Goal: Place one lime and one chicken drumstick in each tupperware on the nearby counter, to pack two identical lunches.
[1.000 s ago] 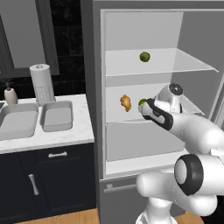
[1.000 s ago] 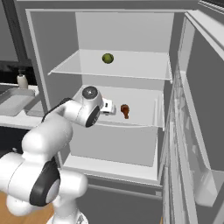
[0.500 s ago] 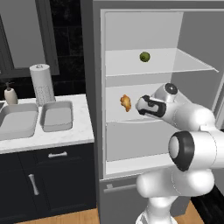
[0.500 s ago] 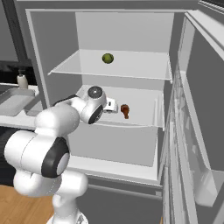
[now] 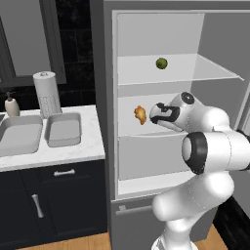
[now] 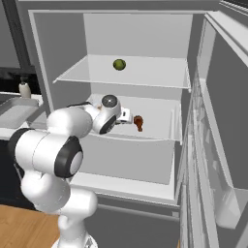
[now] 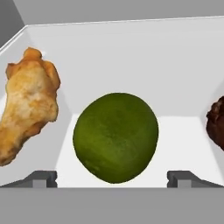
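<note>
A lime (image 7: 115, 137) sits dead centre in the hand view, on the lower shelf of the fridge, framed between the wide-spread fingertips (image 7: 41, 178) of the gripper (image 7: 112, 179), which holds nothing. A pale golden drumstick (image 7: 27, 102) lies at the lime's nine o'clock; a darker brown one (image 7: 216, 122) peeks in at three o'clock, mostly cut off, so its shape is hard to judge. A second lime (image 5: 161, 63) rests on the glass shelf (image 5: 205, 71) above. Just left of the fridge, two empty tupperware trays (image 5: 62, 129) sit side by side on the marble counter (image 5: 73, 151), with a paper towel roll (image 5: 46, 93) and soap bottle (image 5: 11, 105) behind them at twelve o'clock.
</note>
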